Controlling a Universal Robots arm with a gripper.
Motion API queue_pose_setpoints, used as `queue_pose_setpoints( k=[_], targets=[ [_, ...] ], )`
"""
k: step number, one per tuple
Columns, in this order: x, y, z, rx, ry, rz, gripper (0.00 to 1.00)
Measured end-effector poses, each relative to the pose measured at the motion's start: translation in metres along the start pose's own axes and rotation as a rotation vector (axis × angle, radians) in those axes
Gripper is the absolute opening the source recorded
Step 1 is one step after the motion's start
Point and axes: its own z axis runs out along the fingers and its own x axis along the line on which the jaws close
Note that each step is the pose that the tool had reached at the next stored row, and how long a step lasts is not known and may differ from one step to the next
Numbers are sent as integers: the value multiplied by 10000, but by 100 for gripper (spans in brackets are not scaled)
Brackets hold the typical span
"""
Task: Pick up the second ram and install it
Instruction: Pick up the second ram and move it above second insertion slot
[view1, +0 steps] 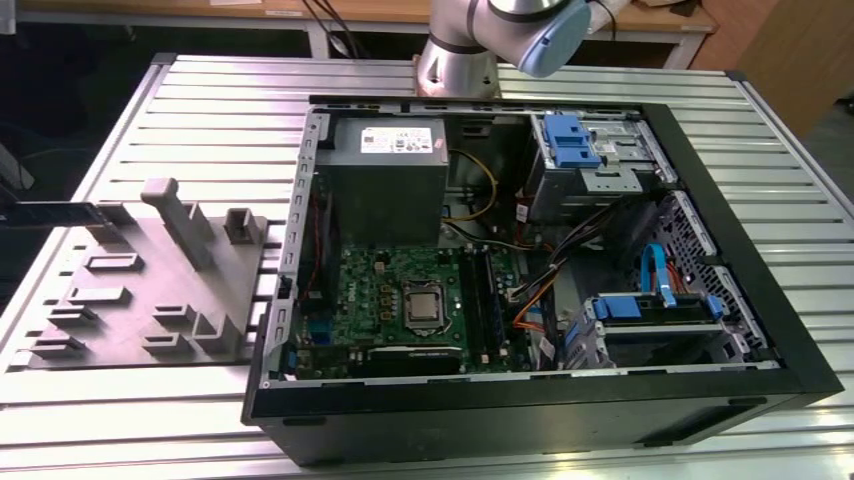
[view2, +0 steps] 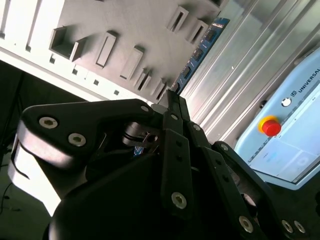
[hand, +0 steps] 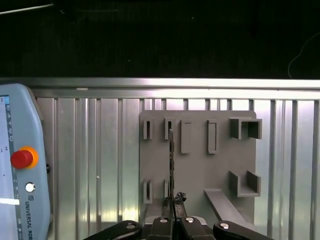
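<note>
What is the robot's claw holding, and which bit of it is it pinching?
The gripper is holding the second ram, the thin dark stick. It is pinched at one end, and the rest sticks straight out past the fingertips.

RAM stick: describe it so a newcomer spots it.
On the exterior view's left, a grey tray lies beside the open computer case. The RAM stick hangs at the tray's far-left corner, in the gripper. Only it is thin and dark; the blocks are grey.
</note>
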Motion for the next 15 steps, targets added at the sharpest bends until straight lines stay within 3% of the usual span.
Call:
queue_pose_setpoints(
  k=[15],
  targets=[
    [3, -12, -302, 41, 12, 0, 11]
  ],
)
